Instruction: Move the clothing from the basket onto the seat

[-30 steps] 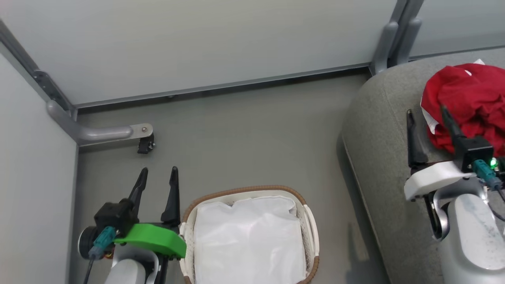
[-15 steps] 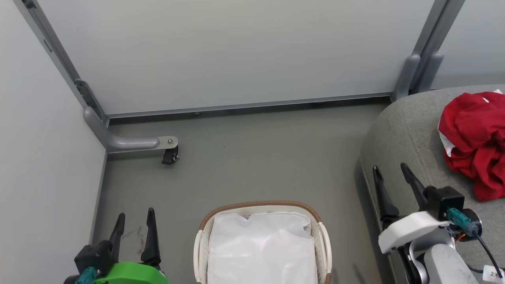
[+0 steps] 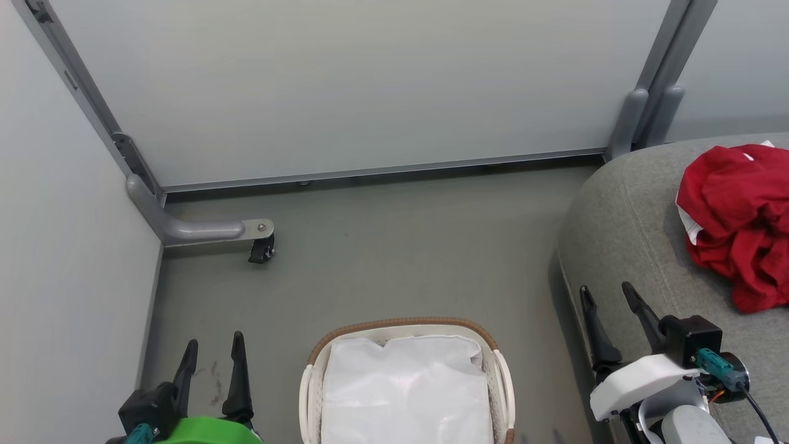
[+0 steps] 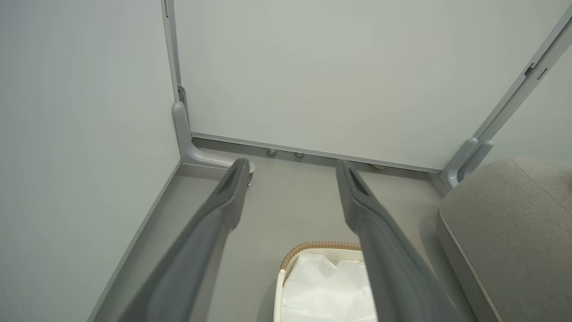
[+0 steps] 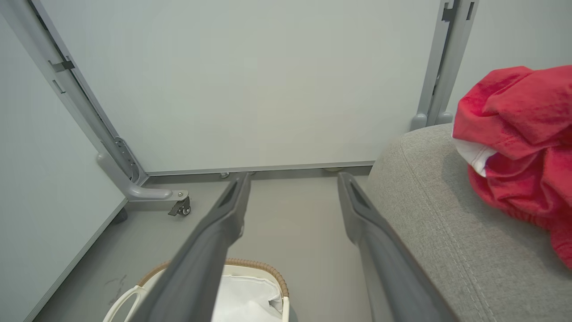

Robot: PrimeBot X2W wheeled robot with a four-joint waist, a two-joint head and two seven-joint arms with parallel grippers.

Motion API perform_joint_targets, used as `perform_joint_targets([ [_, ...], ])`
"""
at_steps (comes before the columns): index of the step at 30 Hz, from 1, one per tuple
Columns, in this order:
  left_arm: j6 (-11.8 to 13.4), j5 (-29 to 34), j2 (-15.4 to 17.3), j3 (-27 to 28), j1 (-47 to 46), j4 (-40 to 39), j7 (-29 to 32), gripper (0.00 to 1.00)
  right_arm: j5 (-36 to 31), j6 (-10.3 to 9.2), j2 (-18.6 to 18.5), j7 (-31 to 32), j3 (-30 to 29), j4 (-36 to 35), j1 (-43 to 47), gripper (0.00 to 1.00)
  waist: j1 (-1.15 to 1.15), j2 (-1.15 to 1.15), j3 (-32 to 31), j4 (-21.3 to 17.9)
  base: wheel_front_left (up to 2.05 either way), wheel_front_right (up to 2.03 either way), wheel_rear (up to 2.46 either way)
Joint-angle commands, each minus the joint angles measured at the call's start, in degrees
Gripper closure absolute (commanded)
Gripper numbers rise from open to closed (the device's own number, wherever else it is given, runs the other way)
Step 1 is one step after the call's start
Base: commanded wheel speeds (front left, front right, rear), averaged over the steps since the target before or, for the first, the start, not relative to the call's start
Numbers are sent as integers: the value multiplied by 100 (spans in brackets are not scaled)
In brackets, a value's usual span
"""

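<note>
Clothing [image 3: 733,222]: lies in a crumpled red heap on the seat [image 3: 622,246], toward its right side, with a bit of white trim at the heap's left. Well apart from the basket [image 3: 400,324].

Basket: stands on the grey floor [image 3: 400,259] at the bottom middle of the head view, left of the seat, with a strip of floor between. Lined with a white liner [image 3: 407,394], slack and lightly creased.

Left gripper [image 3: 214,340]: hangs at the lower left, near the basket's left handle, fingers spread wide, gripping nothing. Under it on the floor, a few dark scuff marks [image 3: 214,374].

Right gripper [image 3: 605,288]: hovers over the seat's rounded left edge, fingers likewise spread, gripping nothing. Near the clothing but apart from it, with bare grey fabric between.

Farther back: pale partition panels [image 3: 370,86] closing off the floor on two sides. At the left corner, a grey bracket foot [image 3: 197,229] with a small black caster [image 3: 261,250], jutting out onto the floor, well apart from the basket. Just behind the seat's back corner, a pair of grey posts [image 3: 647,111].
</note>
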Motion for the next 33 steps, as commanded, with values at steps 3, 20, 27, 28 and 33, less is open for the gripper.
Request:
perform_joint_targets([
  [3, 23, -51, 3, -14, 61, 9, -4, 0, -41, -8, -21, -1, -19, -9, 78, 0, 0, 0, -9, -13, 0, 0, 0],
  [20, -16, -251, -12, -56, -21, 241, 74, 100, 270, 0, 43, 96, -58, 192, 73, 100, 0, 0, -13, 4, 0, 0, 0],
  [27, -26, -931, -10, 48, -89, 171, 273, 100, 1022, -1, 37, 293, -121, 103, 75, 100, 0, 0, -17, -9, 0, 0, 0],
  [28, -27, -1035, -10, 64, -100, 160, 304, 100, 1138, -1, 36, 321, -128, 87, 78, 100, 0, 0, -18, -11, 0, 0, 0],
  [33, -34, -1474, -9, 129, -145, 112, 431, 100, 1623, -1, 32, 439, -162, 23, 86, 100, 0, 0, -20, -20, 0, 0, 0],
])
